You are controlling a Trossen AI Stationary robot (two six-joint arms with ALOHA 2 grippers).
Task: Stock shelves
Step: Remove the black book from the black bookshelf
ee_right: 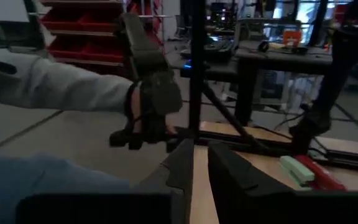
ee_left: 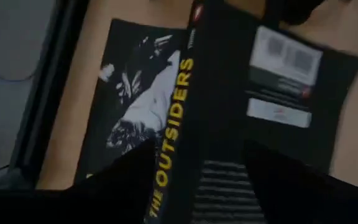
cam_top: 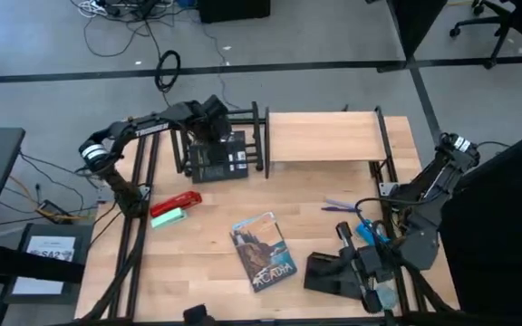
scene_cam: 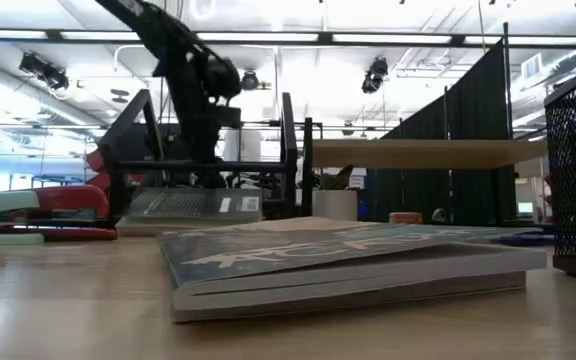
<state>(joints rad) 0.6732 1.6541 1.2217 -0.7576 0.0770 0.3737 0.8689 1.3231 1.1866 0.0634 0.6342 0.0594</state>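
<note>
The left gripper (cam_top: 214, 127) is over the black rack (cam_top: 259, 136) at the back of the table (cam_top: 207, 272), above a black book (cam_top: 217, 156) lying inside. I cannot tell if it grips. The wood shelf (cam_top: 324, 136) stands beside the rack. The right gripper (cam_top: 370, 276) waits nearly closed, holding nothing.

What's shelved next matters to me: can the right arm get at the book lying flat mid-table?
Probably yes: the book lies uncovered, though the black mesh organizer sits between it and the right hand.
</note>
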